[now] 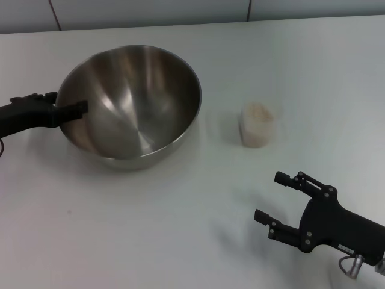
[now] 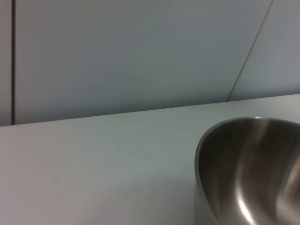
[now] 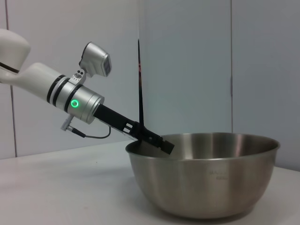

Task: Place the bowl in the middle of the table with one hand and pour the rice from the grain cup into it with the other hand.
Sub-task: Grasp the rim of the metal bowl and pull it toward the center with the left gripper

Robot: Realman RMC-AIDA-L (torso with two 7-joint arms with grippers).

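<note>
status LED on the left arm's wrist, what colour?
Green, a lit ring on the left wrist above the bowl; shows best in the right wrist view.

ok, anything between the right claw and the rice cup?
Nothing: head view shows only bare table between the open right claw and the cup.

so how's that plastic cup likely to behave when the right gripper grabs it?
The cup is small, thin and clear, so probably light and squeezable. It stands upright, full of rice, so a hard pinch or tilt could spill grains. The right gripper is open and apart from it; smooth walls may slip.
</note>
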